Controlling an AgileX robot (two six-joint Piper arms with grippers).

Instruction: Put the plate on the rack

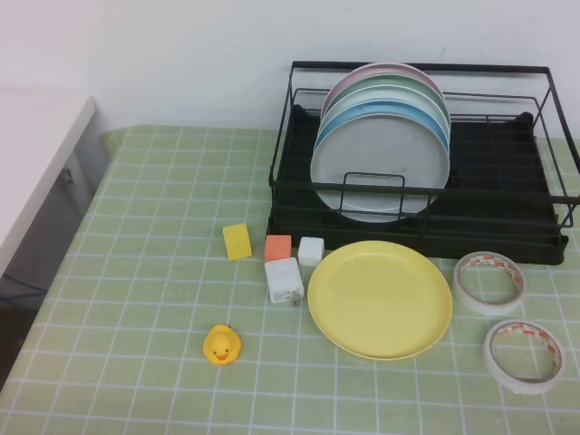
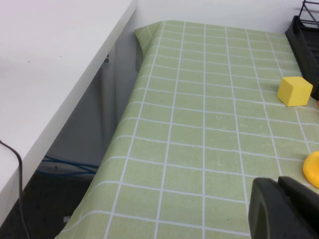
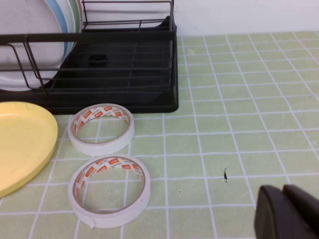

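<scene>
The yellow plate (image 1: pixel 380 298) lies flat on the green checked cloth, just in front of the black wire rack (image 1: pixel 507 181). Its edge also shows in the right wrist view (image 3: pixel 22 144), as does the rack (image 3: pixel 124 79). Several plates stand upright in the rack's left half, a grey one (image 1: pixel 381 168) in front. Neither arm shows in the high view. My left gripper (image 2: pixel 279 209) is shut and empty, high over the cloth near the table's left edge. My right gripper (image 3: pixel 285 211) is shut and empty over bare cloth to the right of the tape rolls.
Two tape rolls (image 1: pixel 490 282) (image 1: pixel 523 355) lie right of the plate. A yellow cube (image 1: pixel 237 241), orange block (image 1: pixel 278 247), white cube (image 1: pixel 311 251) and white charger (image 1: pixel 284 280) lie left of it. A rubber duck (image 1: pixel 221 344) sits nearer. A white desk (image 1: pixel 36 154) borders the left.
</scene>
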